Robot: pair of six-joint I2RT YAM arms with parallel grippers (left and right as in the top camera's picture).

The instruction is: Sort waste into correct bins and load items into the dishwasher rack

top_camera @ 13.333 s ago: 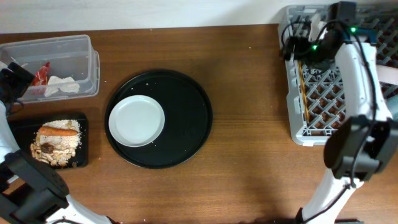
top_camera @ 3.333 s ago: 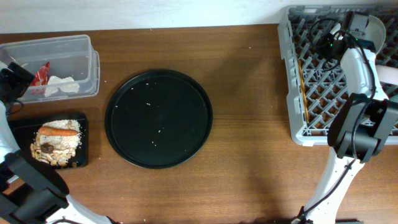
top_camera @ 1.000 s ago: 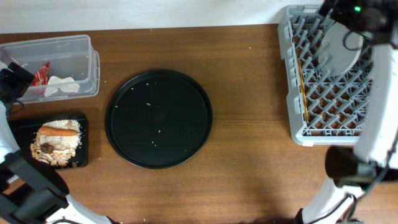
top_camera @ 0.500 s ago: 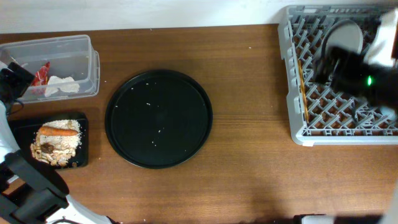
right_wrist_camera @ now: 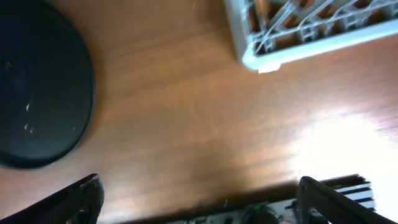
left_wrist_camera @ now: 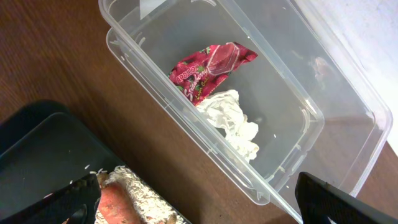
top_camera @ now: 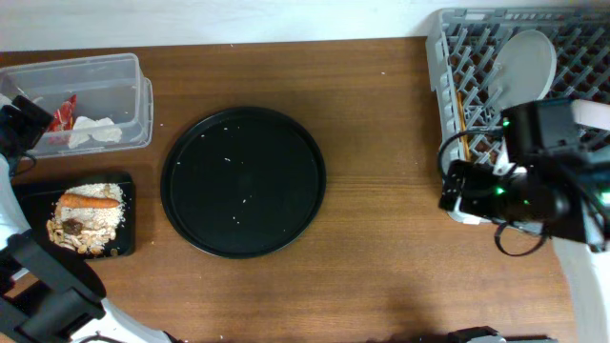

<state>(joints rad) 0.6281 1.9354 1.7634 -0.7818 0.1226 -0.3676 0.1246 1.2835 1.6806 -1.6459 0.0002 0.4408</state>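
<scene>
Currently: plate racked, waste binned, both claws apart

White plate [top_camera: 526, 59] stands on edge among the pegs of the dishwasher rack [top_camera: 438, 67]. Chopsticks [top_camera: 461, 110] lie in the rack along the side nearest the round black tray [top_camera: 243, 181]. The rack occupies one end of the surface [top_camera: 381, 143], and the round tray sits at its centre, flecked with a few pale crumbs.

At the opposite end, the clear tub [left_wrist_camera: 155, 37] contains the red wrapper [left_wrist_camera: 211, 65] touching the white tissue [left_wrist_camera: 233, 121]. Just beside the tub, the shallow black tray [top_camera: 29, 195] carries the carrot [top_camera: 91, 201] on rice crumbs [top_camera: 100, 221], with dark scraps [top_camera: 71, 228].

Left claw [left_wrist_camera: 198, 185] hangs above tub and tray, fingers wide apart, empty. Right claw [right_wrist_camera: 199, 186] hovers over bare surface near a rack corner, fingers wide apart, empty.
</scene>
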